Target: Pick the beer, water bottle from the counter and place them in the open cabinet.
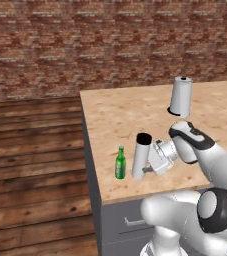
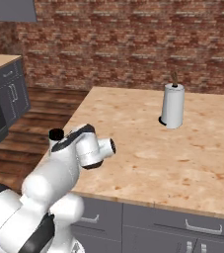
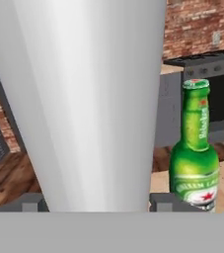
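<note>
Hand view puts your gripper (image 3: 96, 202) closed around the water bottle (image 3: 91, 99), rigid, smooth and probably slippery, so hold it mid-body; the fragile glass beer (image 3: 195, 148) stands just right.

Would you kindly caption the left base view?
Tool against the water bottle beside the beer near the counter edge.

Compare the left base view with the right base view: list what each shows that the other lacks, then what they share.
Left base view alone: the beer standing near the counter's front edge, and the water bottle's grey body, tilted, with the tool at its side.

Right base view alone: a grey cabinet with bar handles at far left.

Both: the counter, the paper-towel roll, the brick wall, the wooden floor, the water bottle by its black cap, and the white arm.
</note>
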Motion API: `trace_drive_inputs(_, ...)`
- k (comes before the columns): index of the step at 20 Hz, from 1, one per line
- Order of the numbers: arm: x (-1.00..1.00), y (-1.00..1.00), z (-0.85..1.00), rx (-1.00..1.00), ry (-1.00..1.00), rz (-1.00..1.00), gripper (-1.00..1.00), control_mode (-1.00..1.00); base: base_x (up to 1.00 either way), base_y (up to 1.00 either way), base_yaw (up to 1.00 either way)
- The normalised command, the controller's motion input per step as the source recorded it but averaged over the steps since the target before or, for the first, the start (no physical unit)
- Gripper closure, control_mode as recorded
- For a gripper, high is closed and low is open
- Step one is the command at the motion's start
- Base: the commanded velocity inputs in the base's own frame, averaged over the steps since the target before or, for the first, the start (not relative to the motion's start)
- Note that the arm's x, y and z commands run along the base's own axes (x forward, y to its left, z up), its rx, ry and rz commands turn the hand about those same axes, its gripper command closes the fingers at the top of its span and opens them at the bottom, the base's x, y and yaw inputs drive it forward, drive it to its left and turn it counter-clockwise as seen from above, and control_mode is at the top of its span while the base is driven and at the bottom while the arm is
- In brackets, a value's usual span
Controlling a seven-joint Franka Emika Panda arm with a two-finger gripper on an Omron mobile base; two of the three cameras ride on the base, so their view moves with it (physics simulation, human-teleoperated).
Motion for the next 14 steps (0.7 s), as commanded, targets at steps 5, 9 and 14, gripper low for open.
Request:
trace_drive_inputs(5, -0.56, -0.03, 0.79, -0.18, 0.00, -0.02, 1.00, -1.00, 0.00, 0.00, 0.00)
trace_drive_inputs(9, -0.75, -0.05, 0.69, -0.23, 0.00, 0.00, 1.00, -1.00, 0.00, 0.00, 0.00)
trace_drive_inputs(14, -0.80, -0.14, 0.61, -0.06, -0.02, -0.05, 1.00, -1.00, 0.00, 0.00, 0.00)
